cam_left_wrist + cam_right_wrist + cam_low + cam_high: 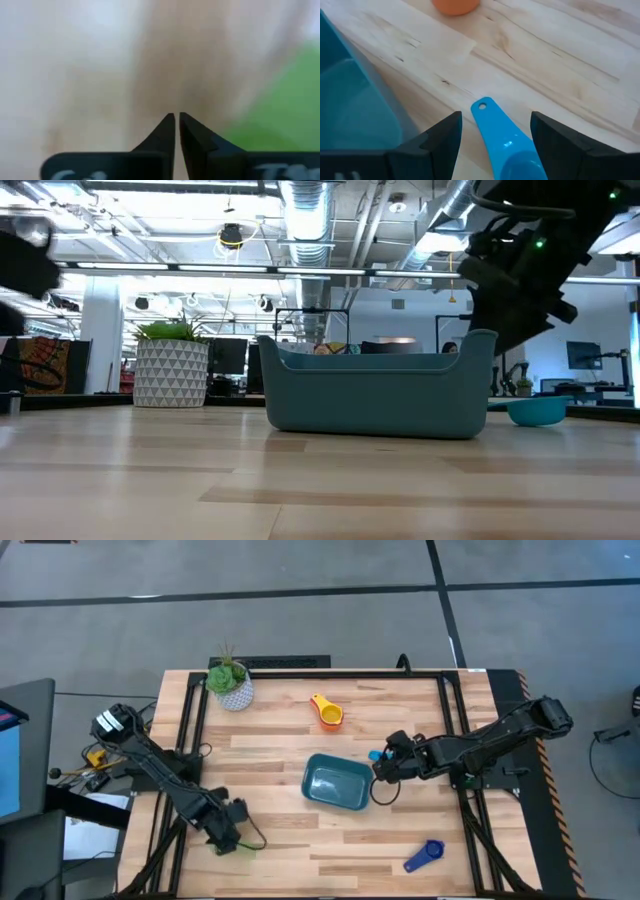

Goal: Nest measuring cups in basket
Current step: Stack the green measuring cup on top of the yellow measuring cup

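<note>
Wooden table (280, 840) carries the empty teal basket (336, 783) at centre. Potted plant (230, 683) stands at the far edge. Right gripper (495, 131), released, straddles the light blue measuring cup (506, 142) beside the basket. Left gripper (177, 120), clenched, holds nothing visible.

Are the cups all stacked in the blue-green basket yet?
Not yet. The basket looks empty in the high view, so nothing is nested. The right hand is open around a light blue cup's handle beside the basket. The left hand is shut near a green cup at the table's front left. The orange cup and dark blue cup still wait.
</note>
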Controlling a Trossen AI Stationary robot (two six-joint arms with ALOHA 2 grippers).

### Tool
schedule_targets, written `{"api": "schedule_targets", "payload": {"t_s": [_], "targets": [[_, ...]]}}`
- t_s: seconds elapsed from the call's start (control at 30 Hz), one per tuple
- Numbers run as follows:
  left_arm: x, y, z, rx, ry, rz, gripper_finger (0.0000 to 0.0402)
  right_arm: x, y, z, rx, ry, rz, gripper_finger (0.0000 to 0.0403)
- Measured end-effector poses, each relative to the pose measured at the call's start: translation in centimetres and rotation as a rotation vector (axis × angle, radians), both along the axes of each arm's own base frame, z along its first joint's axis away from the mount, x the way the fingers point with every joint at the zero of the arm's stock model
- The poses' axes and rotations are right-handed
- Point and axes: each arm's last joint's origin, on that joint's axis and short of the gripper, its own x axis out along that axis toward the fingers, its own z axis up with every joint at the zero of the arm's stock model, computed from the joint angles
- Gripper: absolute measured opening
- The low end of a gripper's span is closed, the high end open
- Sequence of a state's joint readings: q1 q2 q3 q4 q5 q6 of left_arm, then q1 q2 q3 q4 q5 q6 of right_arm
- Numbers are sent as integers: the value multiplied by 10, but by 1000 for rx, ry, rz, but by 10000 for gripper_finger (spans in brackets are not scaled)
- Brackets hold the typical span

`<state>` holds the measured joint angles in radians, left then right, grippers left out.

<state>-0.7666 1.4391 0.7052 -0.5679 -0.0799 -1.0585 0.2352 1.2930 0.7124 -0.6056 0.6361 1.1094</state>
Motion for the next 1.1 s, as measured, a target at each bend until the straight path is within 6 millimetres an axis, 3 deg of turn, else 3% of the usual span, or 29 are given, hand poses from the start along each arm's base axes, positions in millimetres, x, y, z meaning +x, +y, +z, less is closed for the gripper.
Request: {"api": "schedule_targets", "payload": {"t_s": [0.17, 0.3, 0.53, 0.7, 0.83, 0.93, 1.1], "targets": [[13, 17, 0, 74, -42, 63, 5, 3, 1, 5, -7, -4, 18, 260], [16, 18, 10, 77, 14, 19, 11, 5, 1, 9, -12, -6, 35, 260], [14, -4, 41, 0, 76, -32, 27, 4, 1, 8, -15, 7, 34, 260], [7, -26, 55, -97, 72, -32, 66, 4, 1, 8, -14, 5, 32, 260], [-2, -41, 56, -156, 54, -53, 112, 5, 1, 9, -13, -1, 32, 260], [-7, -46, 45, -194, 31, -21, 143, 5, 1, 9, -13, -5, 33, 260], [-12, -51, 34, -304, 63, -19, 170, 5, 1, 9, -12, -4, 34, 260]]}}
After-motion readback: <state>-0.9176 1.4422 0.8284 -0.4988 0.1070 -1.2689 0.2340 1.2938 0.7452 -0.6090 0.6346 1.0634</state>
